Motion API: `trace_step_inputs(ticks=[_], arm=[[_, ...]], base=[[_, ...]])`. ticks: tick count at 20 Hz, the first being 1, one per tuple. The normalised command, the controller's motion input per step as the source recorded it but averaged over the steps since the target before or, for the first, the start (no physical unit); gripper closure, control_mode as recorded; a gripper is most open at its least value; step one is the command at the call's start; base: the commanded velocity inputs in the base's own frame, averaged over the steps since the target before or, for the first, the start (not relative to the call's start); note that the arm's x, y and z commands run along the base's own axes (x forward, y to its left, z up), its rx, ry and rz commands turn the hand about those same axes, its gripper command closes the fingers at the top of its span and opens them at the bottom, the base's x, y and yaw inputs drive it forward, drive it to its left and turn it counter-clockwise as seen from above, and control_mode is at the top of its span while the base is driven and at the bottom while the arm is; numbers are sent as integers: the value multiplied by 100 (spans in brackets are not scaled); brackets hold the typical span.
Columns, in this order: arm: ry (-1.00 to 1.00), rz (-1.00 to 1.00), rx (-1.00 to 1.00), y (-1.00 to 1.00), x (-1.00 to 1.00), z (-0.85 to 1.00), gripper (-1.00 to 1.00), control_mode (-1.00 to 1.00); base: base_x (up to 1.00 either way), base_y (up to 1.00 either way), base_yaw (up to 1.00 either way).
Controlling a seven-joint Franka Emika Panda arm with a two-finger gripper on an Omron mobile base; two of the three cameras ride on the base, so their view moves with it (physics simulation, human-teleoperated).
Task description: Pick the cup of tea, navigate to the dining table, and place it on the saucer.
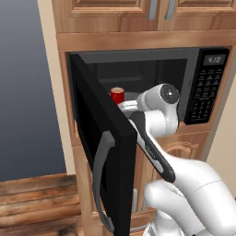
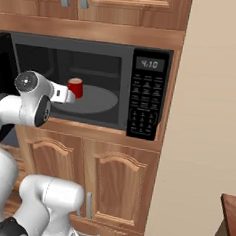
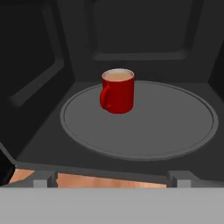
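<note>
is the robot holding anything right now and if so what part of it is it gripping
Nothing is held. The cup of tea stands free on the microwave's turntable, upright, handle untouched. The gripper is open at the microwave's mouth, short of the cup.

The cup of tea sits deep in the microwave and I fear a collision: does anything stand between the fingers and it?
Nothing visible does. The cup of tea stands alone on the grey turntable, the microwave door swung wide open.

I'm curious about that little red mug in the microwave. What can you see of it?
The mug is small, glossy red, cylindrical, with a pale rim and light tan liquid inside. A small handle sticks out on its left in the hand view. It stands upright on the grey round turntable, left of centre, inside the open microwave. Nothing else touches it.
</note>
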Motion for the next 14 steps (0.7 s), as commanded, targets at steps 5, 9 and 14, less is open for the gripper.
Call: trace_step_inputs(ticks=[5,9,14], arm=[[0,0,0,0,11,0,-100,-100],[0,0,0,0,15,0,-100,-100],[1,0,0,0,16,0,-100,-100]], base=[[0,0,0],[0,0,0],[0,0,0]])
